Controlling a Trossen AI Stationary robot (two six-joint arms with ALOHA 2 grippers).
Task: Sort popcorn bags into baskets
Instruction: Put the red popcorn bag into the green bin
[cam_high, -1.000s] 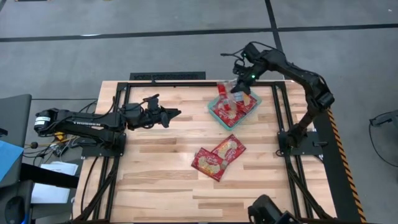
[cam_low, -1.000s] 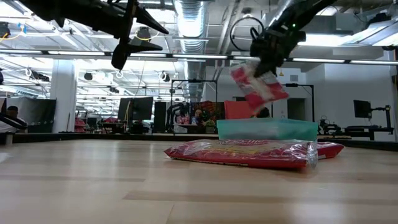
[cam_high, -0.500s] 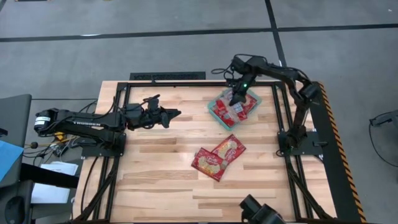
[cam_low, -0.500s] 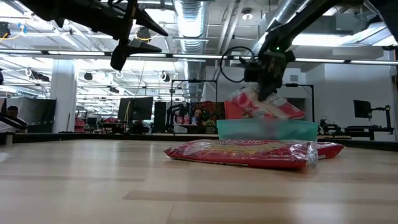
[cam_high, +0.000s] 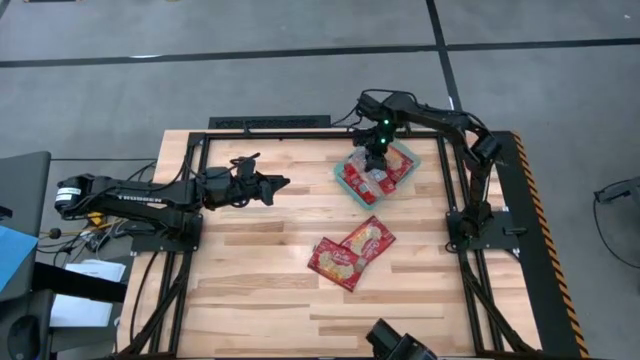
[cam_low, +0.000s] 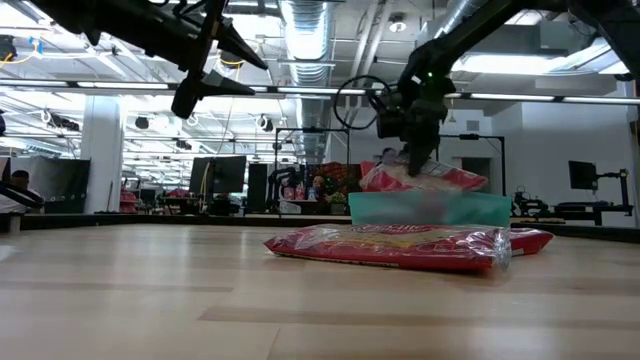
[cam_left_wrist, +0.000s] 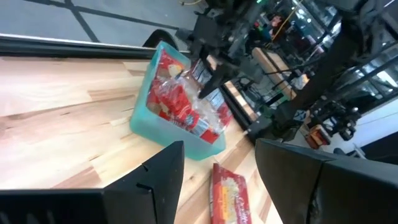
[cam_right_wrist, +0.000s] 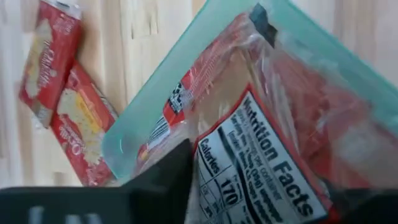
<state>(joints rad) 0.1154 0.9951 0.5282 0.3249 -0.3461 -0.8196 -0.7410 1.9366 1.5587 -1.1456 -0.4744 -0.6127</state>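
A teal basket (cam_high: 338, 176) stands at the table's far right, with several red popcorn bags (cam_high: 395, 168) piled in it. It also shows in the low view (cam_low: 430, 208) and the right wrist view (cam_right_wrist: 155, 112). My right gripper (cam_high: 375, 158) is over the basket, opening to let go of the top popcorn bag (cam_low: 425, 178). Two more red bags (cam_high: 352, 250) lie flat, overlapping, on the wood at mid-table. My left gripper (cam_high: 282, 183) hangs open and empty above the table left of the basket. My right gripper comes at the top bag from above, fingers pointing down. The bag's white nutrition-facts panel (cam_right_wrist: 249, 168) lies between the fingers (cam_right_wrist: 165, 177). The bag rests nearly level on the pile in the basket, above its rim. The gripper hides the exact place of contact.
A black metal frame (cam_high: 300, 133) runs around the table's far and side edges. Bare wood lies on the table's left half and along its near edge. The room beyond the table shows in the low view.
My right gripper has gone down and a little toward the table's left, over the basket. The bag it carried hung tilted above the basket; now it lies nearly level on the pile of bags inside.
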